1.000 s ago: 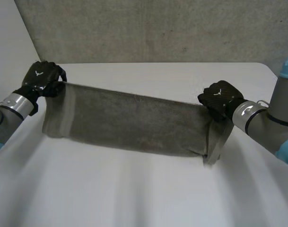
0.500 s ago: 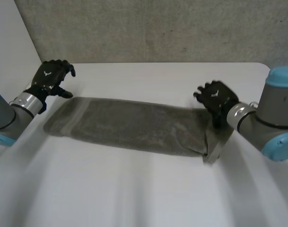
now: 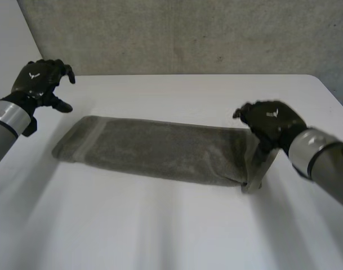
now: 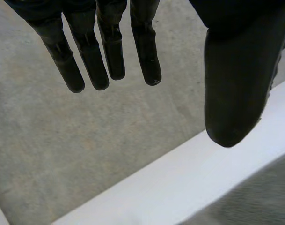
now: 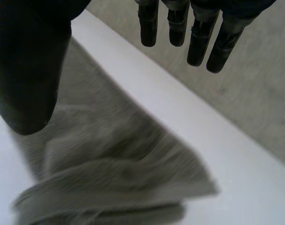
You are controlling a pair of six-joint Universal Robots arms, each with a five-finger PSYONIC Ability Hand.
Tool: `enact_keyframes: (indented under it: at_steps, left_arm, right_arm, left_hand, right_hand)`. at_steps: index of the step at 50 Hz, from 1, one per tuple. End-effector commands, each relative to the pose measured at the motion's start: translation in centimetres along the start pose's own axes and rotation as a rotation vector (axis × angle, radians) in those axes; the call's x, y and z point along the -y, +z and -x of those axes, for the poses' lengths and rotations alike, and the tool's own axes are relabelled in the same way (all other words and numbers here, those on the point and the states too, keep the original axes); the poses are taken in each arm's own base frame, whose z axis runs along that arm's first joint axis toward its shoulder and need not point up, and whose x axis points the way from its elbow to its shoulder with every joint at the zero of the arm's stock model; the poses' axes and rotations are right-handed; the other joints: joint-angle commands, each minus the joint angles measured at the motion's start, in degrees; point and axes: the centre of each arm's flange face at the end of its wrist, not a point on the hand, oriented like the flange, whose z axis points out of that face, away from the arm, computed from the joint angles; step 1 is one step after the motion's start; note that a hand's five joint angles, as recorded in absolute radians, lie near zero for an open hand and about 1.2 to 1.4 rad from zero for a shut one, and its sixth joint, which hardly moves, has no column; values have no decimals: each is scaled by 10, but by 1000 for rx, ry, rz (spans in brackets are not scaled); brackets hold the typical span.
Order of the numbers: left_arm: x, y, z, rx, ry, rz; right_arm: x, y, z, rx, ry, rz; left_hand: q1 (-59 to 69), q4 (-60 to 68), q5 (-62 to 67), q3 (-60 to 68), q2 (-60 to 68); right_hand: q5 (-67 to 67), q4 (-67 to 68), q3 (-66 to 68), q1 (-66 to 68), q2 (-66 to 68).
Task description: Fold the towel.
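I am judging one lengthwise fold done, crosswise folds remaining. Towel [image 3: 160,151] is lying flat, a long grey band, table [image 3: 171,225] showing all round it, right end bunching untidily. Right hand [image 3: 271,121] is hovering over that end, fingers spread, empty. Left hand [image 3: 39,81] is hanging beyond the left end, fingers apart, empty.

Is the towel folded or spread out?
Folded: the towel lies as a long narrow band, with stacked layers showing at the end by the right robot hand.
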Motion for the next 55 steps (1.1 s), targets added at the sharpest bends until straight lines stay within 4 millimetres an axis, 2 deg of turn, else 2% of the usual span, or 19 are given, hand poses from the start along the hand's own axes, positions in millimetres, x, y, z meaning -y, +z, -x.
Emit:
enact_keyframes:
  at_steps: [1, 3, 9, 14, 21, 23, 37, 46, 52, 55]
  left_arm:
    - [8, -20, -35, -53, -22, 23]
    - [6, -26, -44, -38, -46, 45]
    - [-2, -33, -54, 13, -91, 84]
    - [-17, -42, -69, 46, -130, 135]
    - [-24, -45, -79, 35, -137, 145]
    - [-25, -45, -79, 35, -136, 141]
    - [-35, -49, -79, 42, -120, 90]
    - [-37, -50, -75, 54, -122, 96]
    - [-37, -50, -75, 54, -120, 90]
    - [-37, -50, -75, 54, -119, 89]
  right_arm:
    - [-40, -3, 10, -10, 113, 44]
    - [-46, -3, 10, -14, 126, 51]
    - [-68, 4, 11, -22, 203, 65]
    - [-82, 13, 13, -25, 253, 76]
    - [-98, 26, 13, -40, 255, 77]
    - [-104, 31, 6, -61, 263, 83]
    - [-108, 36, -13, -113, 247, 80]
    - [-113, 32, -34, -171, 129, 114]
    - [-115, 28, -31, -165, 127, 123]
    - [-110, 25, -28, -161, 149, 107]
  left_hand:
    - [-9, -20, 4, -23, -18]
    - [-8, -19, 6, -22, -16]
    - [-6, -17, 8, -20, -15]
    - [-6, -17, 8, -20, -15]
    - [-9, -20, 4, -23, -18]
    - [-11, -22, 2, -25, -20]
    - [-11, -22, 2, -25, -20]
    - [-14, -25, -1, -28, -23]
    - [-16, -27, -3, -30, -25]
    - [-16, -27, -3, -30, -25]
  right_hand:
    - [-35, -49, -43, -36, -42]
    - [-21, -35, -29, -22, -28]
    - [7, -7, -1, 7, 1]
    - [31, 17, 23, 30, 24]
    - [98, 84, 90, 98, 91]
    - [103, 89, 95, 103, 97]
    - [125, 111, 117, 125, 118]
    - [115, 101, 107, 115, 108]
    - [120, 106, 112, 120, 113]
    - [123, 110, 116, 123, 117]
